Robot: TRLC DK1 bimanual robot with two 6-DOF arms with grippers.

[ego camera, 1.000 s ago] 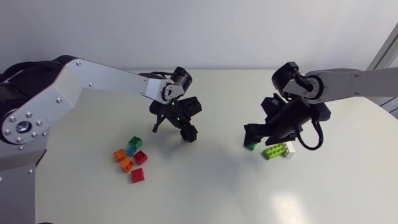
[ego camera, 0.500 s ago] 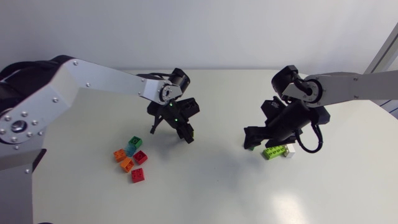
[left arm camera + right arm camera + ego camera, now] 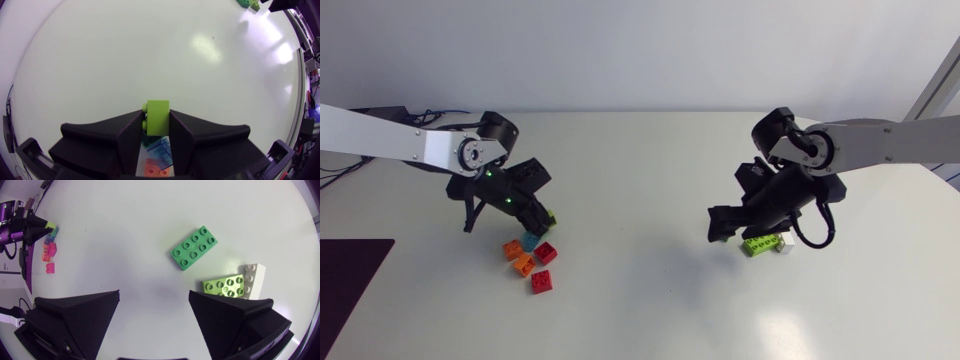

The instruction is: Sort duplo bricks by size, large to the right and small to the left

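Directly over the small-brick pile (image 3: 524, 263), your left hand (image 3: 541, 215) is clamped on a lime brick (image 3: 158, 117); release goes straight down.

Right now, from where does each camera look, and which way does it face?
Head view: fixed above the table, looking down; left arm enters at left, right arm at right.
Left wrist view: on the left arm, facing across the table; its jaws grip a small lime brick above the small-brick pile.
Right wrist view: on the right arm, looking down; ahead of its open jaws lie a green brick, a large lime brick, a white brick.
Shared: head and right wrist views both show that pile.
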